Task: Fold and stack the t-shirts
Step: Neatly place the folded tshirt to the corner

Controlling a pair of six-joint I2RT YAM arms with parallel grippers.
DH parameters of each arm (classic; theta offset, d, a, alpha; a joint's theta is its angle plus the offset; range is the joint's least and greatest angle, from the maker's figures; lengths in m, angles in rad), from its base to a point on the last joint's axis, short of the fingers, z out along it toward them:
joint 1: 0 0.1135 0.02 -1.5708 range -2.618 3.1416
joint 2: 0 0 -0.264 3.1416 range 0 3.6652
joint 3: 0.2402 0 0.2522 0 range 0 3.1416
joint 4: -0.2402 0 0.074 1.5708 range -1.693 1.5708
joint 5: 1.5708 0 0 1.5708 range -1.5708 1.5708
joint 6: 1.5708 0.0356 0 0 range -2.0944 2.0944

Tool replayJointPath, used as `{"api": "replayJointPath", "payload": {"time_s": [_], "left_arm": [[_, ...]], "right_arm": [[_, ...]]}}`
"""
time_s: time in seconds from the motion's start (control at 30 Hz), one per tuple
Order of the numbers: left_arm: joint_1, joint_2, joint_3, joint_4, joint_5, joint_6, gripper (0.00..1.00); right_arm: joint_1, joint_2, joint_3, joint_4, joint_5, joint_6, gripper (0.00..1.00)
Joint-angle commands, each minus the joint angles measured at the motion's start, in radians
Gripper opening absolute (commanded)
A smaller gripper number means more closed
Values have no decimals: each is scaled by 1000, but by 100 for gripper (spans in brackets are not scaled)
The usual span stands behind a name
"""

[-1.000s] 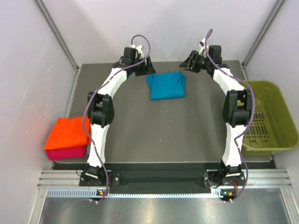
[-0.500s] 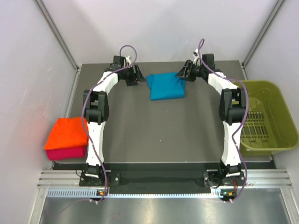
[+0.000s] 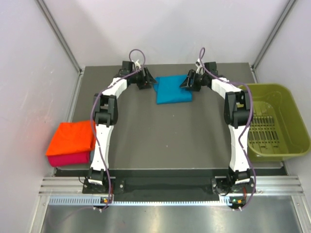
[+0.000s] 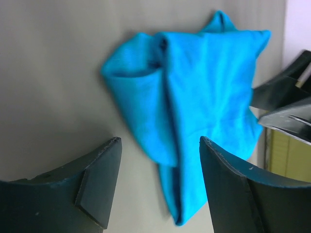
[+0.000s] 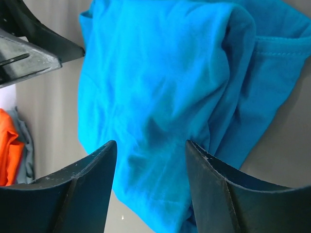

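A folded teal-blue t-shirt [image 3: 173, 89] lies at the back middle of the table; it also shows in the left wrist view [image 4: 194, 107] and the right wrist view [image 5: 165, 97]. My left gripper [image 3: 148, 81] is open and low at the shirt's left edge, with nothing between its jaws but the cloth's edge below. My right gripper [image 3: 185, 81] is open at the shirt's right edge, its jaws spread over the cloth. An orange folded t-shirt [image 3: 72, 137] lies on a magenta-pink one [image 3: 70, 158] at the table's left edge.
An olive-green plastic basket [image 3: 272, 121] stands at the right edge of the table. The grey table [image 3: 165, 136] ends at a metal rail in front. White walls close in at the back and sides.
Both grippers have dropped and moved inward to the two side edges of the teal-blue shirt. The shirt has not moved.
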Motion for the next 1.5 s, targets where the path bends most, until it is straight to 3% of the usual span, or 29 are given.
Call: {"api": "replayJointPath", "payload": {"time_s": [0.0, 0.4, 0.47, 0.57, 0.73, 1.03, 1.1, 1.13, 1.3, 1.47], "left_arm": [[-34, 52, 20, 43, 44, -22, 71], [-98, 121, 43, 97, 89, -82, 70], [-106, 129, 46, 101, 83, -83, 61], [-114, 130, 46, 114, 86, -91, 38], [-118, 132, 36, 135, 115, -105, 38], [-137, 95, -26, 181, 191, -154, 26], [-138, 80, -32, 172, 187, -151, 15], [-137, 72, -36, 161, 175, -146, 0], [-111, -29, -46, 102, 195, -100, 0], [-63, -216, -104, -76, 236, -14, 0]], "right_arm": [[21, -7, 7, -6, 21, -32, 59], [31, -24, -13, -9, 33, -23, 61], [31, -21, -18, -9, 35, -24, 61], [34, -18, -18, -8, 33, -21, 61], [37, -24, -21, -6, 36, -21, 61], [42, -39, -42, 0, 41, -29, 61], [42, -42, -41, 3, 41, -31, 61], [42, -44, -38, 2, 41, -31, 61], [28, -119, -31, -27, 50, -84, 61], [-42, -255, -65, -67, 101, -165, 62]]}}
